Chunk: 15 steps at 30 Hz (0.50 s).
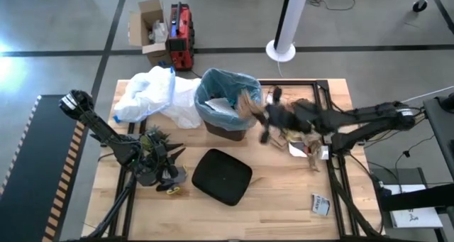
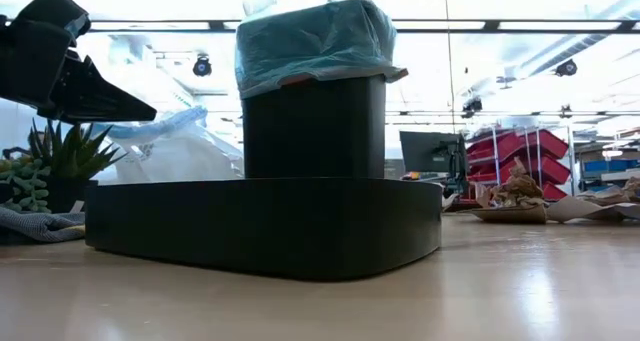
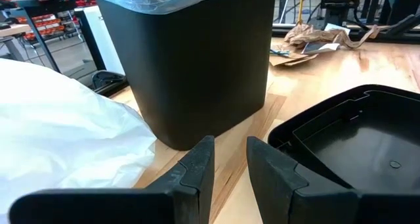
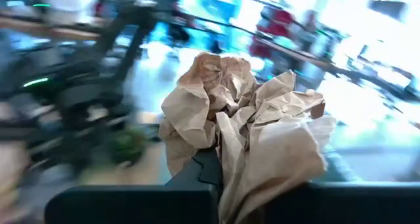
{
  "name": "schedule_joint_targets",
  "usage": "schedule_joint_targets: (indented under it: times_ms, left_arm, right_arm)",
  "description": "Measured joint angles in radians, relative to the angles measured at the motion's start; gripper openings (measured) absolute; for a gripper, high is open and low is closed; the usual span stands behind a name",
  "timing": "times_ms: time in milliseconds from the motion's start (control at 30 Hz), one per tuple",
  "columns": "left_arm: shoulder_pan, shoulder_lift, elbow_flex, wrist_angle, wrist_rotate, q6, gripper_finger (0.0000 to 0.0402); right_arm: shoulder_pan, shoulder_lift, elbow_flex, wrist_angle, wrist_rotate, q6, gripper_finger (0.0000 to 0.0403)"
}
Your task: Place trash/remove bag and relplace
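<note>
Fingers [image 4: 197, 175] of your right gripper [image 1: 250, 108] are clamped tight on a crumpled brown paper wad [image 4: 243, 129], which fills the right wrist view and hides one finger behind it; the background there is streaked and you cannot make out what lies beyond. From above, that gripper sits at the bin's rim on the right-arm side, with the wad over the edge of the light-blue bag [image 1: 228, 82] that lines the black bin [image 1: 225, 128]. White paper already lies inside the bag. In the low view the gripper is nearly cut off at the picture's top, and the black lid [image 2: 265, 226] in front hides the bin's base.

Your left gripper [image 3: 228, 159] waits near the table's left-arm side, its fingers a narrow gap apart with nothing between them, pointing at the bin's wall. You can see the white plastic bag [image 1: 152, 93] beside the bin, and the potted plant [image 2: 55, 166] just by the left gripper, partly hidden under the arm from above.

More trash remains on the table: brown paper pieces [image 1: 301, 143] under the right arm, partly covered by it, and a small printed packet [image 1: 320, 204] well apart near the table's front edge; its print is too small to read.
</note>
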<state>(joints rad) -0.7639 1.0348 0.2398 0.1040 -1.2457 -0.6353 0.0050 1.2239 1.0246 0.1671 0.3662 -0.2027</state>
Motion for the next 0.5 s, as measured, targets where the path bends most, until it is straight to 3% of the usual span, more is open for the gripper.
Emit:
schedule_joint_targets:
  times_ms: [200,300,500]
  left_arm:
    - [0.0,0.002,0.0,0.008,0.01,-0.002,0.0075]
    - [0.0,0.002,0.0,0.008,0.034,-0.002,0.0075]
    - [-0.001,0.007,0.0,0.013,0.034,-0.006,0.0075]
  right_arm:
    - [-0.161,0.165,0.267,-0.265,-0.061,0.071,0.0039]
    - [-0.184,0.236,0.369,-0.435,-0.12,0.122,0.0086]
    - [-0.157,0.286,0.487,-0.602,-0.104,0.125,0.0196]
